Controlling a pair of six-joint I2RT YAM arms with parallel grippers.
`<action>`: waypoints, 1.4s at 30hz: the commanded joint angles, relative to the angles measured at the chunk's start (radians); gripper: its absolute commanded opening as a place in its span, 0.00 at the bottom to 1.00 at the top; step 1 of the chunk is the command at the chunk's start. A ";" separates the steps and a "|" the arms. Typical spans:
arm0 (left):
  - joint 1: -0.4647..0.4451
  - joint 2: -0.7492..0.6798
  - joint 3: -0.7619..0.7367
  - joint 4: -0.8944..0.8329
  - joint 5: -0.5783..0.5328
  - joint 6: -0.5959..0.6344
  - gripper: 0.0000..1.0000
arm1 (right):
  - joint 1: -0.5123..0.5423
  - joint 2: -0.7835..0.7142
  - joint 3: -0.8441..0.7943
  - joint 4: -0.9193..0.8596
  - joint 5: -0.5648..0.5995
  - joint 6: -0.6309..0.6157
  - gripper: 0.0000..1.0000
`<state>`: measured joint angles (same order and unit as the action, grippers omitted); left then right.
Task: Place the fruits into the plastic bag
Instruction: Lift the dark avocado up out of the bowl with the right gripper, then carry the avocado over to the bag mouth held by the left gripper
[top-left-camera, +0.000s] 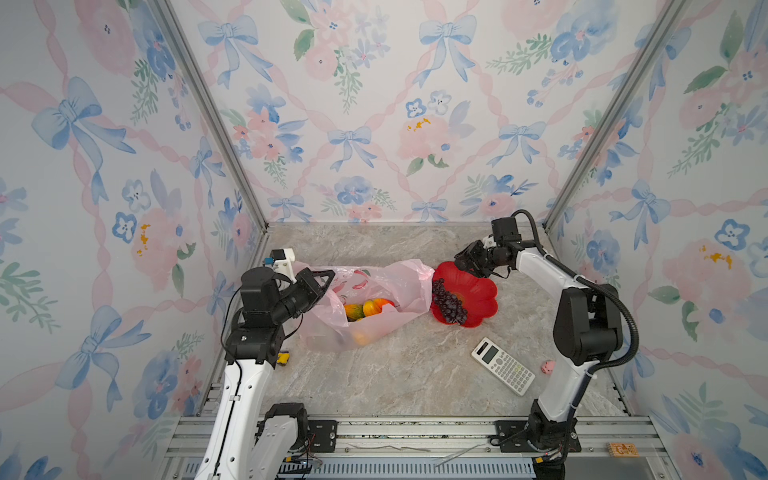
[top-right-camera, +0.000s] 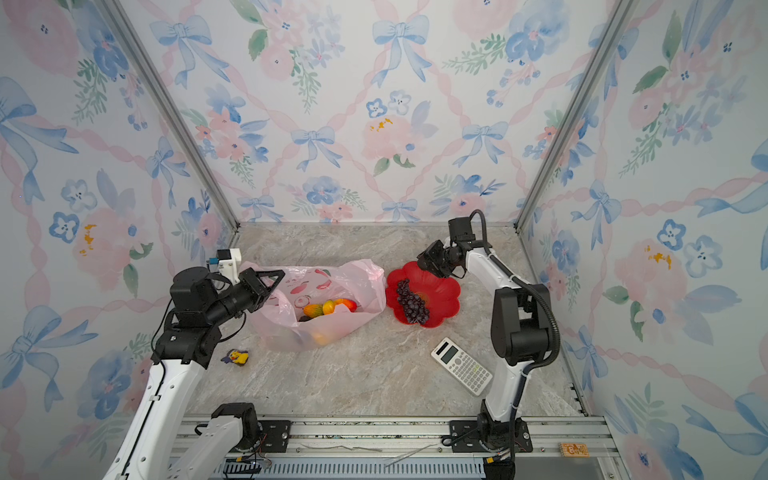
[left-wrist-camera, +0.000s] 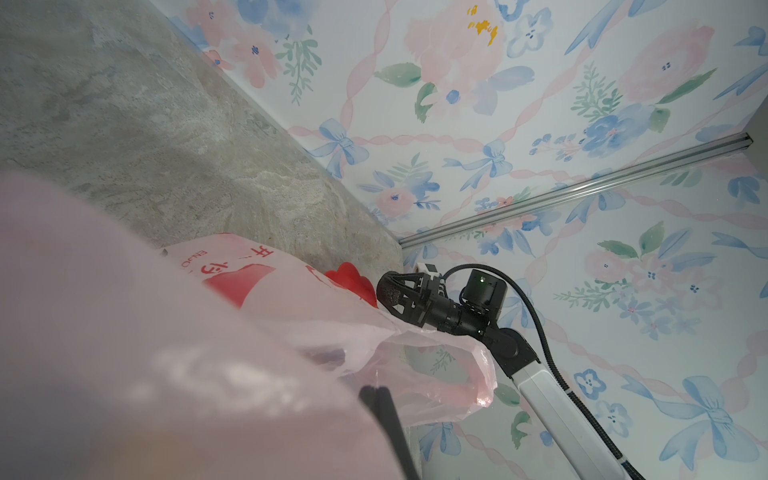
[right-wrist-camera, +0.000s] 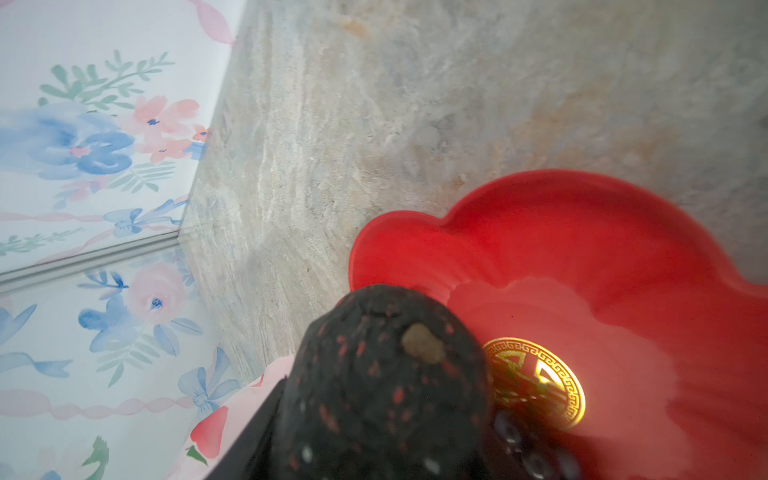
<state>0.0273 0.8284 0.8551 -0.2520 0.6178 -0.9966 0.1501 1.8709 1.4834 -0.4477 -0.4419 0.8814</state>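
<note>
Nearest us, a calculator (top-left-camera: 503, 372), pink pig (top-left-camera: 547, 365) and toy duck (top-right-camera: 236, 356) lie on the table (top-left-camera: 395, 374), well apart from the work, so no worry there. Mid-table, the plastic bag (top-left-camera: 399, 282) lies w/ its mouth open upward, and mangoes (top-left-camera: 372, 308) are already inside. The left gripper (top-left-camera: 328, 277) has its fingers pressed together on the bag's left rim, holding the mouth up. Just right of the bag, the grape bunch (top-left-camera: 448, 301) lies on the red plate (top-left-camera: 482, 291). Farthest, over the plate's far edge, the right gripper (top-left-camera: 468, 261) is clamped on the avocado (right-wrist-camera: 386, 395).

Risks as we see them:
- The film is thin & slick, so it could slip from the left pinch and the mouth would collapse.
- The bag's right flap stands btwn the avocado and the opening, so a low carry may snag it or drag the bag.
- Too early a release drops the avocado outside, maybe onto the grapes.
</note>
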 joint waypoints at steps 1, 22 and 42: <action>0.006 -0.002 -0.004 0.014 0.000 0.012 0.00 | -0.012 -0.080 0.013 0.013 -0.011 -0.109 0.28; -0.009 -0.015 -0.017 0.016 -0.004 0.000 0.00 | 0.122 -0.237 0.326 -0.003 -0.134 -0.248 0.26; -0.010 -0.023 -0.024 0.016 0.005 -0.002 0.00 | 0.550 0.039 0.931 -0.602 -0.063 -0.872 0.26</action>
<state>0.0261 0.8085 0.8330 -0.2489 0.6151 -1.0000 0.6518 1.8534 2.3478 -0.8215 -0.5724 0.1795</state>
